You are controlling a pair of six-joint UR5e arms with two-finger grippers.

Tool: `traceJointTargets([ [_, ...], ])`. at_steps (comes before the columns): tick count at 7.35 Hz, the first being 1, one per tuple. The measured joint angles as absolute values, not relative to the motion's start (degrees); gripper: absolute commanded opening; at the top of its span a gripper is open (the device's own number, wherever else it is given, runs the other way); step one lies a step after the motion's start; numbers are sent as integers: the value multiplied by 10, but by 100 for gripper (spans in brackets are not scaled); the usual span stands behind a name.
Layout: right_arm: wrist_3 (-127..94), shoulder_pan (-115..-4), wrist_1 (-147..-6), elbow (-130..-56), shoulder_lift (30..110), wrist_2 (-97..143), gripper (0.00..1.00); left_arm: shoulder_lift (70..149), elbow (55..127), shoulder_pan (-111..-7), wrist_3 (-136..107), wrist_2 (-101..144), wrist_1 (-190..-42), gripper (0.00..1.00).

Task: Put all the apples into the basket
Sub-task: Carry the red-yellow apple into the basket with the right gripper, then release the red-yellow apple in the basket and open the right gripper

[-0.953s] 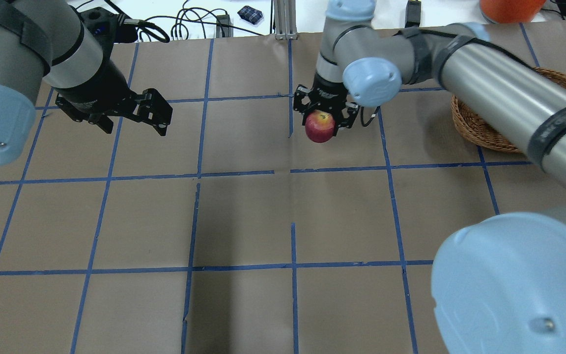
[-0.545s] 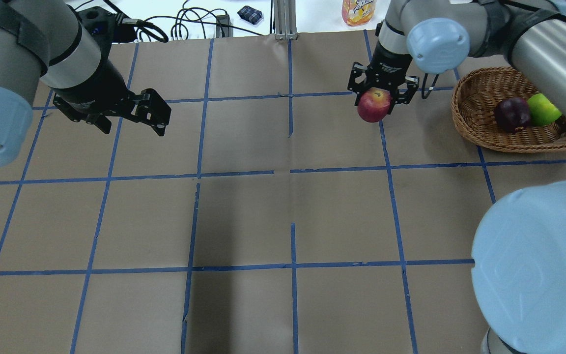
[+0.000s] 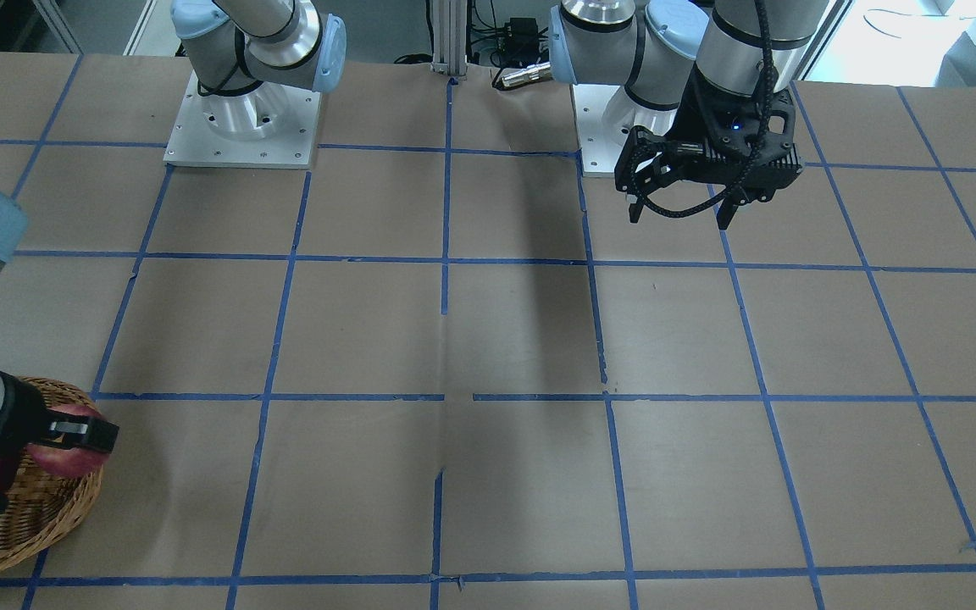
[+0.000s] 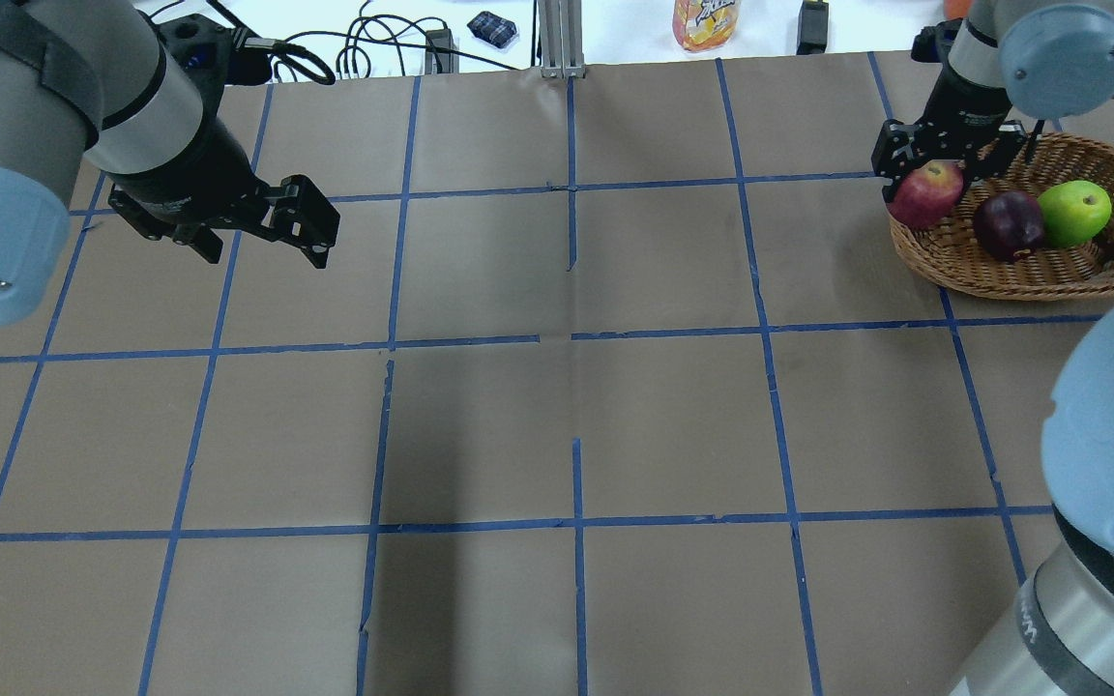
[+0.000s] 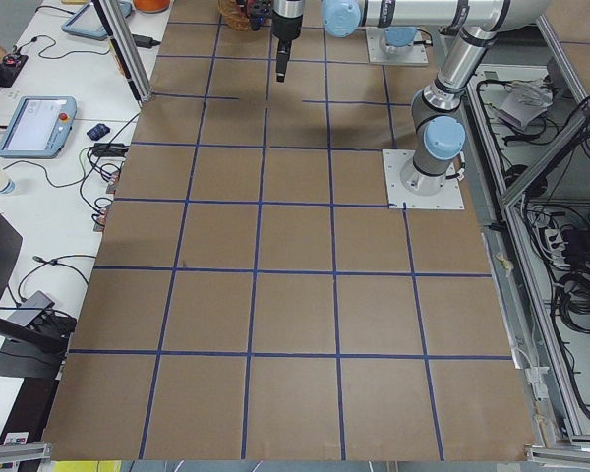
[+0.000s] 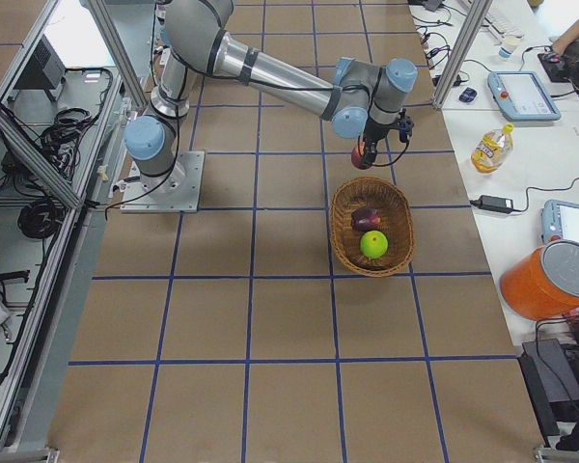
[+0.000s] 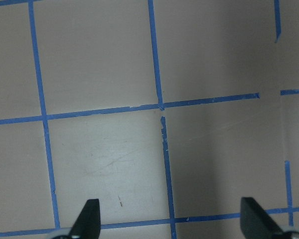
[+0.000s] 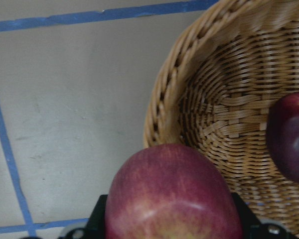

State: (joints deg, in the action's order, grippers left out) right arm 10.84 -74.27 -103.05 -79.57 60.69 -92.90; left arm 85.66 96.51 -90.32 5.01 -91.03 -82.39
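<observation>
My right gripper (image 4: pixel 934 176) is shut on the red apple (image 4: pixel 924 192) and holds it over the left rim of the wicker basket (image 4: pixel 1021 283). The maroon apple (image 4: pixel 1008 224) and the green apple (image 4: pixel 1074 212) lie inside the basket. The right wrist view shows the red apple (image 8: pixel 172 194) between the jaws, above the basket's braided rim (image 8: pixel 164 109), with the maroon apple (image 8: pixel 291 137) to the right. My left gripper (image 4: pixel 325 235) is open and empty, hovering above the table's far left; in its wrist view (image 7: pixel 170 214) only bare table shows.
A drink bottle (image 4: pixel 705 21) and cables (image 4: pixel 354 48) lie beyond the table's far edge. An orange container (image 6: pixel 550 280) stands off the table past the basket. Blue tape lines (image 4: pixel 576 338) grid the brown table.
My right gripper carried the red apple to the right, from the table's middle to the basket's left rim. The left arm has not moved.
</observation>
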Motion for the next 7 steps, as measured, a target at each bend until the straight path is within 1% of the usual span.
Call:
traceJointTargets([
  [3,145,-713,-1038,-798,599,-941,1,857,963,-904,50,-911,-824,100],
  [4,149,-710,-1039,-800,591,-942,21,856,959,-905,50,-910,-826,100],
  [5,152,-709,-1039,-801,582,-943,60,857,957,-905,50,-909,-827,100],
  [6,155,-709,-1039,-800,577,-944,82,856,957,-905,50,-909,-827,100],
  [7,161,-708,-1039,-798,573,-944,100,855,957,-905,50,-909,-827,100],
])
